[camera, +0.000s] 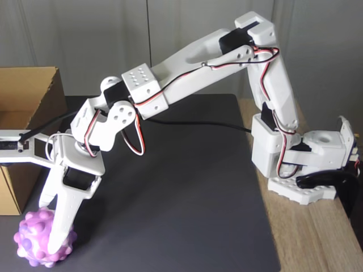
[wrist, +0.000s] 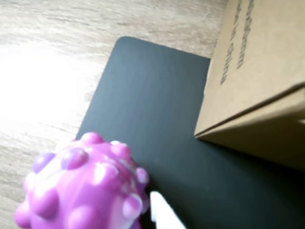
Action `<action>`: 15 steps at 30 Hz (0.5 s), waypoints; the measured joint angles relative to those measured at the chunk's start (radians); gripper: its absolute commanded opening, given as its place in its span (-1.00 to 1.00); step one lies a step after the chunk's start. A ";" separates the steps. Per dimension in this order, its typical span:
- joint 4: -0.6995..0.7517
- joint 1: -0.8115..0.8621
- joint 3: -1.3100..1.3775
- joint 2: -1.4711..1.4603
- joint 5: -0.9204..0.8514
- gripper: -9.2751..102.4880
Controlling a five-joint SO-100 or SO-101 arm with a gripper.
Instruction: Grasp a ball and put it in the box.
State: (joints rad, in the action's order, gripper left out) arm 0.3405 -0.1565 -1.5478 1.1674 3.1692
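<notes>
Dark mat (wrist: 157, 109), box (wrist: 252, 71) printed "in china", ball (wrist: 81, 188)

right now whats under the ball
The ball sits on the dark mat, beside the box. The claw reaches down over it, and the patch of mat beneath the ball is hidden.

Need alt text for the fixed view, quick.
White arm reaches down-left, its gripper set over the bumpy pink-purple ball on a dark mat. The cardboard box stands just behind it, at the left edge.
</notes>
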 measured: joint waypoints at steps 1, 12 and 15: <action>-0.006 0.000 0.002 -0.009 0.000 0.00; -0.044 0.000 0.018 -0.091 0.000 -0.02; -0.052 0.000 0.018 -0.101 0.006 -0.10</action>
State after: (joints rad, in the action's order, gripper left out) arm 0.2884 -0.1565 -1.5294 1.0661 3.1753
